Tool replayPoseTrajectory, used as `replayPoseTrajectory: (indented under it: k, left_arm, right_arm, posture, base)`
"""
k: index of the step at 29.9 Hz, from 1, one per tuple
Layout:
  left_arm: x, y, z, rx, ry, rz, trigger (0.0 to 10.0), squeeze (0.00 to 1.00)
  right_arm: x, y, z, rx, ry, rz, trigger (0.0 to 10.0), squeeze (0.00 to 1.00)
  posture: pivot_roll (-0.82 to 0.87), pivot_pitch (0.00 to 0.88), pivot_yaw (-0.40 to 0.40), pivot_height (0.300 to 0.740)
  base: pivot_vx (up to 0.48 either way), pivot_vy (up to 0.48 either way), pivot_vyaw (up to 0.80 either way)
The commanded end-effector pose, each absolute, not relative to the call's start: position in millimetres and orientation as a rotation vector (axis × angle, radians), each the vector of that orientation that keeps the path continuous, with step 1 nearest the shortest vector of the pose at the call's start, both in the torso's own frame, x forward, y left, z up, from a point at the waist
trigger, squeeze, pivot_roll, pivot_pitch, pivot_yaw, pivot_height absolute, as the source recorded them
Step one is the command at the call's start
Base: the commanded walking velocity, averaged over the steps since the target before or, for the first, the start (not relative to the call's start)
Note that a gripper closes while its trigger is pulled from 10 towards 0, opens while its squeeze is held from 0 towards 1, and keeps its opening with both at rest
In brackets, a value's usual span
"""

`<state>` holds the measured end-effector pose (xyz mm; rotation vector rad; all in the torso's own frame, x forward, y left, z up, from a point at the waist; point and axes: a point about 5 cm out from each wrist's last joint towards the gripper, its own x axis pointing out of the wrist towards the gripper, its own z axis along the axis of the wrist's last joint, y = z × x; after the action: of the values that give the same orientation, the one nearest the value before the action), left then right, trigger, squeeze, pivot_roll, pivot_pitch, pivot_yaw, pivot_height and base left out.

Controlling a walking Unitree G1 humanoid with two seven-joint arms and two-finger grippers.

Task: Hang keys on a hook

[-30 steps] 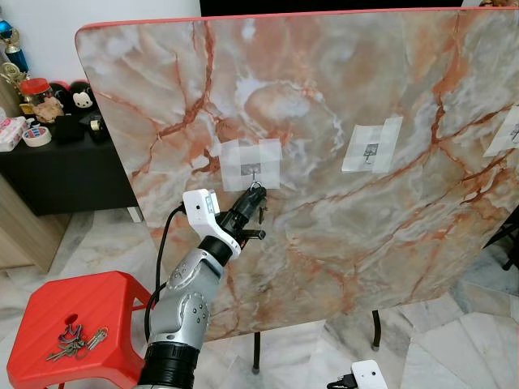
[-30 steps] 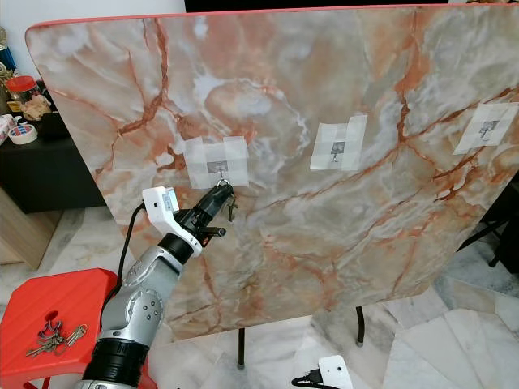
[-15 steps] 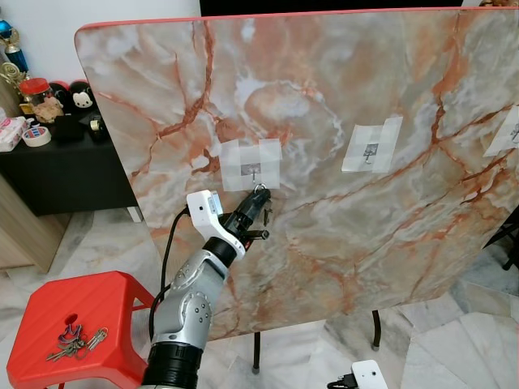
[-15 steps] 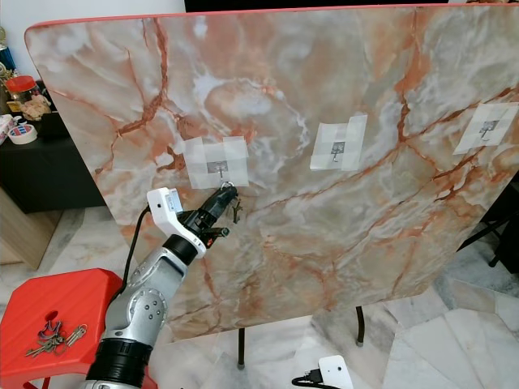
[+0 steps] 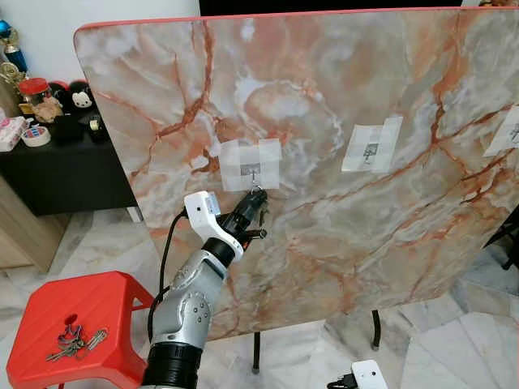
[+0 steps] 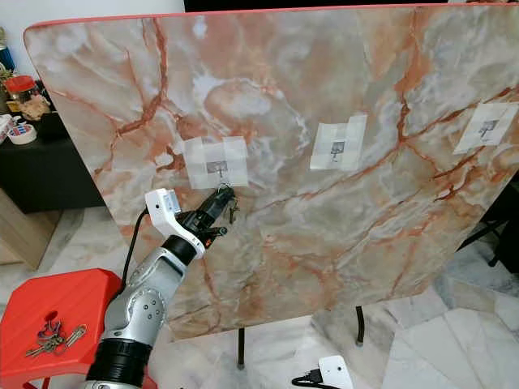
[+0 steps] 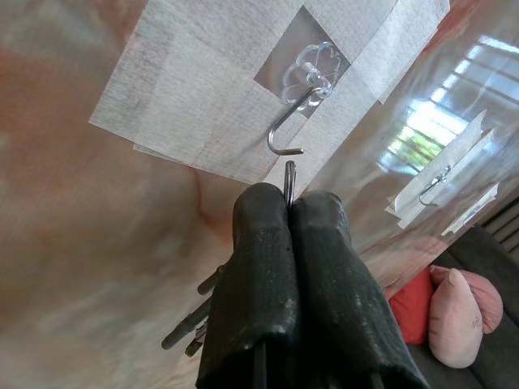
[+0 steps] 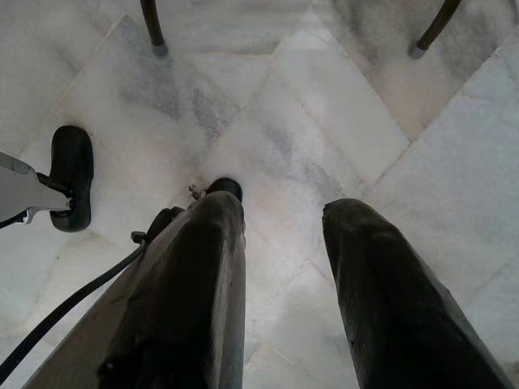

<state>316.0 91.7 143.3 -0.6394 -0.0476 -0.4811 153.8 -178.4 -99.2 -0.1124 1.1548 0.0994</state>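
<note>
A small metal hook [image 5: 254, 171] sits on a taped patch at the left of the upright marble board [image 5: 324, 97]. My left gripper [image 5: 255, 201] is just below that hook, shut on a bunch of keys [image 5: 261, 213]. In the left wrist view the key ring [image 7: 289, 173] pokes out between the fingertips [image 7: 263, 219], a little under the hook's [image 7: 285, 134] open end and apart from it. The keys [image 7: 193, 328] dangle beside the fingers. My right gripper [image 8: 284, 215] hangs open over the marble floor.
Two more taped hooks [image 5: 371, 151] [image 5: 512, 132] sit further right on the board. A red stool [image 5: 73, 324] at lower left carries another bunch of keys [image 5: 71, 341]. A black cabinet [image 5: 65, 166] with small items stands behind at left. The board's legs [image 5: 256, 352] stand on the floor.
My left gripper with the keys has shifted slightly right, then back and a touch lower, staying just under the left hook. The right arm has not moved.
</note>
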Motion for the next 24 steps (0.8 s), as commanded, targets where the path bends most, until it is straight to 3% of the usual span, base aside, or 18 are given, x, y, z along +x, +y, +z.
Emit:
replayPoseTrajectory:
  k: [1,11,24]
  left_arm:
    - [316,87,155,-0.639,-0.091,-0.527,10.0,0.00]
    - [308,79,154,-0.585,-0.082,-0.614,10.0,0.00]
    - [313,92,155,-0.594,-0.106,-0.539,10.0,0.00]
  right_arm:
    - [155,-179,-99,-0.100,1.150,0.090,10.0,0.00]
    - [155,-179,-98,-0.101,1.150,0.091,10.0,0.00]
    - [156,-179,-98,-0.101,1.151,0.092,10.0,0.00]
  posture:
    - [0.06,0.000,-0.040,0.740]
    - [0.06,0.000,-0.041,0.740]
    - [0.06,0.000,-0.040,0.740]
  base:
    - [0.000,0.000,0.00]
    - [0.000,0.000,0.00]
    - [0.000,0.000,0.00]
